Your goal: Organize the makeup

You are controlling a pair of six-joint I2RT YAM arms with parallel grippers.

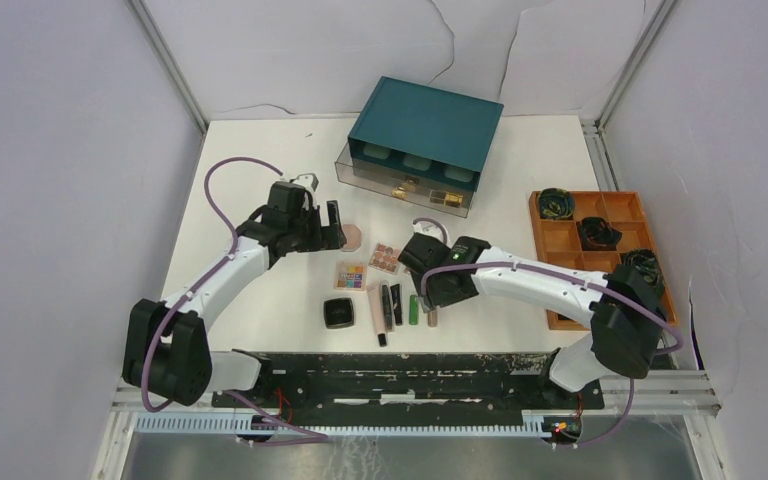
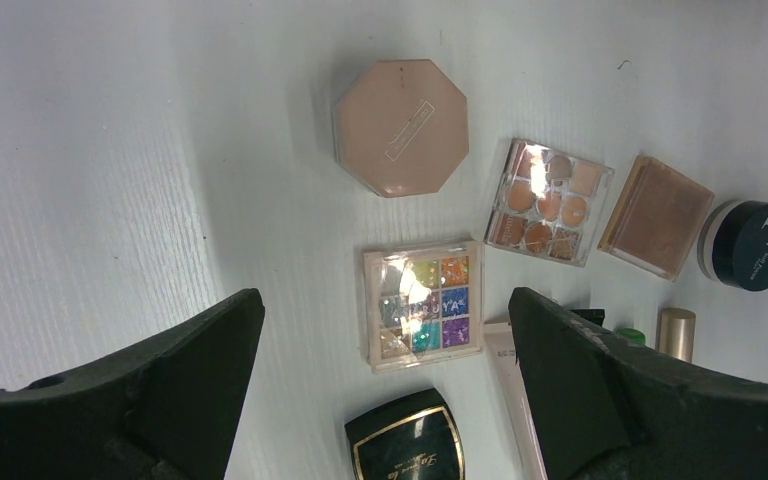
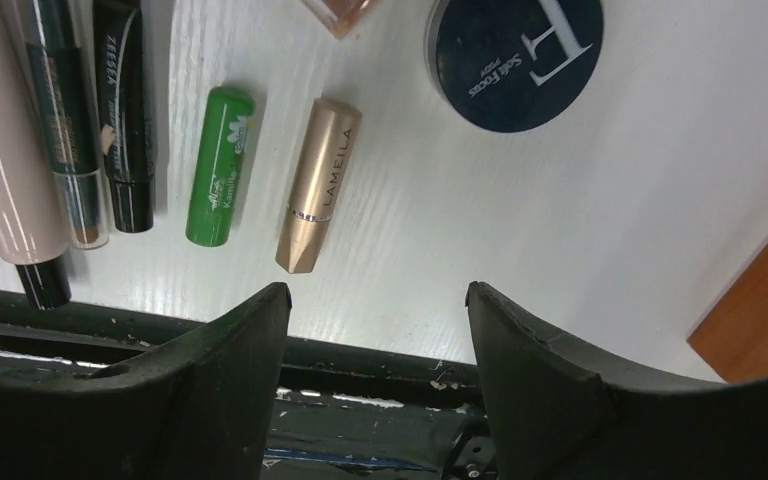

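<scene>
Left end effector (image 2: 385, 310) hovers over the left side of the makeup spread on the tabletop (image 1: 260, 150), jaws wide apart, nothing held. Pink octagonal compact (image 2: 401, 126) lies alone just past it. Colourful palette (image 2: 425, 303) sits framed between the fingers in the wrist view. Black square compact (image 2: 406, 440) is nearest the arm bases.

Middle: nude palette (image 2: 548, 200) and brown square compact (image 2: 656, 214) lie side by side, flat squares apparently grouped. Slim tubes lie parallel in a row, likely sorted by shape: pale long tube (image 3: 5, 150), green balm (image 3: 220, 165), gold lipstick (image 3: 318, 185).

Right end effector (image 3: 377, 292) hangs by the row's right end, jaws apart and empty, lipstick just off one finger. Dark blue round jar (image 3: 516, 55) is beyond it. Orange tray (image 1: 560, 240) far right holds dark coils, no makeup.
</scene>
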